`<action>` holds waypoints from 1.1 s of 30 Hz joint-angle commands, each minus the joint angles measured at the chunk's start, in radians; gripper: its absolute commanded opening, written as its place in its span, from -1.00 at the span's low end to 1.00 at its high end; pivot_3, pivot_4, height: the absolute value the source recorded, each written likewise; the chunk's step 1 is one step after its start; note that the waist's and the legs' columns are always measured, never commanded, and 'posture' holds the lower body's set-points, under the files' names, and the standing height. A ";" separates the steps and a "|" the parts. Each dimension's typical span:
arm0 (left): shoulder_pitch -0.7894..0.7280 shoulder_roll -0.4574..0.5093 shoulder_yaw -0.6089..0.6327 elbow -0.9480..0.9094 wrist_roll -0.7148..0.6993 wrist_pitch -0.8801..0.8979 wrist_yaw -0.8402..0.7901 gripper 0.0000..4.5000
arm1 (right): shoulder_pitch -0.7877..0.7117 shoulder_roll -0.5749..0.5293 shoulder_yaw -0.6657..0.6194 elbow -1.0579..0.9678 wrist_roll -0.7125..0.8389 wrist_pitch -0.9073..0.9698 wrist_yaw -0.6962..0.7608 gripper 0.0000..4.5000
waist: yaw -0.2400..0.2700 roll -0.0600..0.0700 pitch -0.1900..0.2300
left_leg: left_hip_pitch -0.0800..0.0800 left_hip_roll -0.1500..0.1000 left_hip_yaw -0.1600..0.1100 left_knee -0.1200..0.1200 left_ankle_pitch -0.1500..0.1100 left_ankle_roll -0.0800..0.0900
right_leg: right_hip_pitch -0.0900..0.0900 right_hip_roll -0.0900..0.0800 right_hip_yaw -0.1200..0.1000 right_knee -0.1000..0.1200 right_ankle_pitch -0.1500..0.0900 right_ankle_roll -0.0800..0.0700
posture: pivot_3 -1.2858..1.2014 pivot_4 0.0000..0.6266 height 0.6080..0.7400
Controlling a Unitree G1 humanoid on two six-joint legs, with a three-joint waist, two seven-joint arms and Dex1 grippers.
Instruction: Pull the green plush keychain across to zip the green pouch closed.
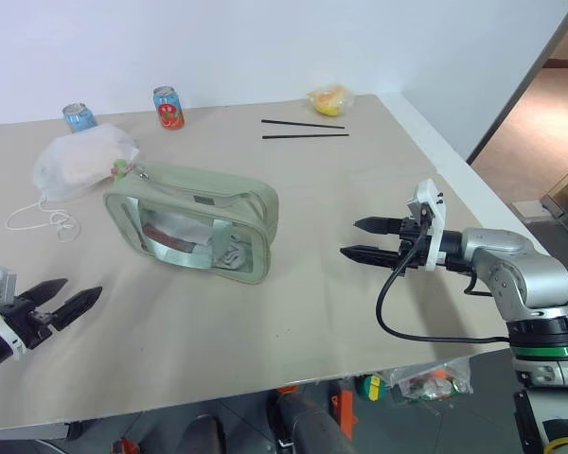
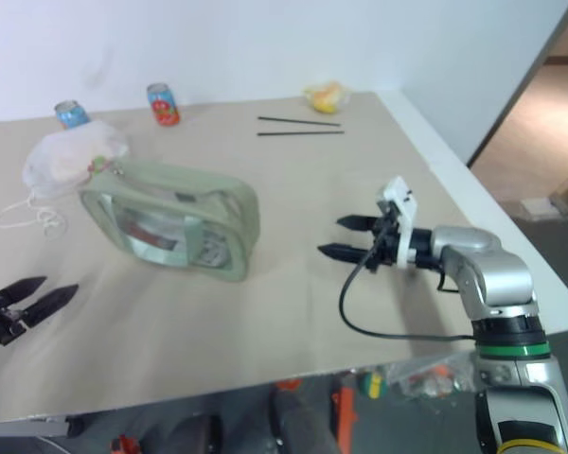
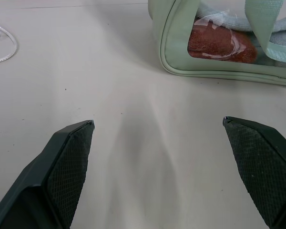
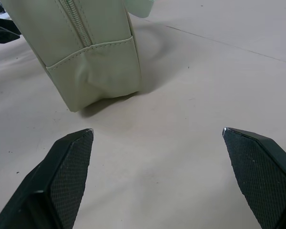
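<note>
Beige counter (image 1: 293, 312) under everything. Green pouch (image 1: 194, 222) upright left of centre, clear side facing forward. Right gripper (image 1: 358, 238) off the pouch's right end, fingers spread, holding nothing. Left gripper (image 1: 71, 298) near the front-left edge, fingers likewise spread, empty. Green plush keychain (image 1: 120, 168) at the pouch's far-left corner, against a white plastic bag (image 1: 80, 161).

Beige table (image 1: 293, 312), white wall (image 1: 265, 47), wood floor (image 1: 540, 123) right.

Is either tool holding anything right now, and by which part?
Nothing is held. The left tool and right tool are open, apart from the green pouch.
</note>
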 commanded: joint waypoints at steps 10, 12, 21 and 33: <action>-0.194 0.109 0.066 -0.192 -0.294 0.160 0.006 1.00 | -0.168 0.062 0.015 -0.029 0.033 -0.009 0.027 1.00 | 0.000 -0.003 0.002 | 0.000 0.000 -0.001 0.001 0.001 0.000 | 0.001 0.001 -0.001 0.001 0.001 0.002 | 0.03 -0.52 1.00; -0.235 0.129 0.060 -0.198 -0.325 0.169 -0.010 1.00 | -0.213 0.074 0.016 -0.043 0.051 0.001 0.030 1.00 | 0.000 -0.003 0.002 | 0.000 0.000 -0.001 0.001 0.001 0.000 | 0.000 0.001 -0.001 0.001 0.001 0.002 | 0.03 -0.52 1.00; -0.326 0.179 -0.048 -0.341 -0.354 0.151 -0.074 1.00 | -0.343 0.162 0.187 -0.125 -0.025 -0.043 0.047 1.00 | 0.001 -0.003 0.002 | -0.001 0.002 -0.002 0.000 0.000 -0.001 | 0.000 0.001 -0.003 0.001 -0.001 -0.002 | 0.03 -0.52 1.00; -0.241 0.132 -0.058 -0.393 -0.351 0.121 -0.078 1.00 | -0.296 0.276 0.306 -0.126 -0.119 -0.084 -0.012 1.00 | 0.001 -0.003 0.002 | 0.000 0.002 -0.002 0.001 0.001 -0.002 | 0.000 0.001 -0.003 0.004 -0.001 -0.002 | 0.03 -0.52 1.00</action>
